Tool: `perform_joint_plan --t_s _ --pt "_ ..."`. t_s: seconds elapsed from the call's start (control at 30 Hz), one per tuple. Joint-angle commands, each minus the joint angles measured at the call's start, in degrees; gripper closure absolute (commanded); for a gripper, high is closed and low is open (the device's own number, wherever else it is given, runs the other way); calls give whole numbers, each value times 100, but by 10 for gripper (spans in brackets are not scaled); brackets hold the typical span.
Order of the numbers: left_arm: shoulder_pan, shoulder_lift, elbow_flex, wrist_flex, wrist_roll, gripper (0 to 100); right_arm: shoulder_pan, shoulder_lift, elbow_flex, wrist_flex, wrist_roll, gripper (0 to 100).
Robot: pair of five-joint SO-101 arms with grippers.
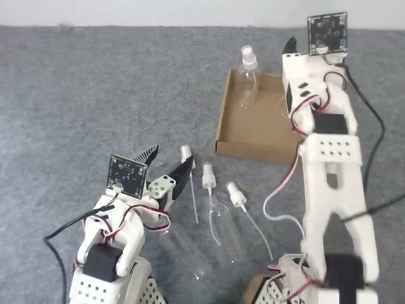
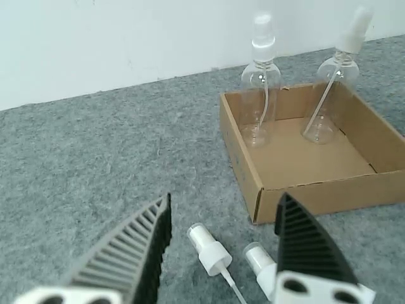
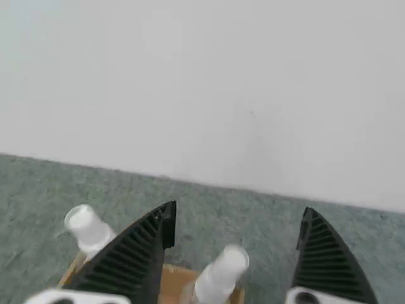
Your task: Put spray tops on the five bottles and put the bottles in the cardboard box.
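By my reckoning the job is two-fifths done: one clear plastic bottle with a white spray top fitted (image 2: 259,88) and a second capped bottle (image 2: 330,88) stand upright side by side in the shallow brown cardboard box (image 2: 316,196). The rest lies on the grey carpeted table (image 1: 95,95) between the arms. There are three loose white spray tops with thin dip tubes, a near-left top (image 1: 185,154), a middle top (image 1: 209,177) and a right-hand top (image 1: 235,193). There are also two clear uncapped bottles on their sides, one lying bottle (image 1: 226,231) by the middle top and another lying bottle (image 1: 186,250) close to the left arm's base. I cannot make out a fifth bottle, nor whether the middle top is seated in the bottle below it. So three cappings and three placings look outstanding. The left gripper (image 2: 224,201) has its jaws spread wide and empty, low over the carpet with the loose tops just ahead of it. The right gripper (image 3: 239,212) is likewise wide open and grips nothing. It hangs above the far side of the box, with the second capped bottle's nozzle showing below, between its jaws.
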Motion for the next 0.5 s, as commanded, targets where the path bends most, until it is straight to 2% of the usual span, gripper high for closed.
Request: perform_joint_plan --t_s 0.0,0.37,0.47 --pt "-18 -62 -40 -167 -18 754 -40 -1156 -360 1560 158 745" --pt "-211 -62 -75 -176 -18 754 4 -2615 -299 5086 167 743" --pt "-229 -62 -75 -176 -18 754 13 -2791 44 5763 176 742"
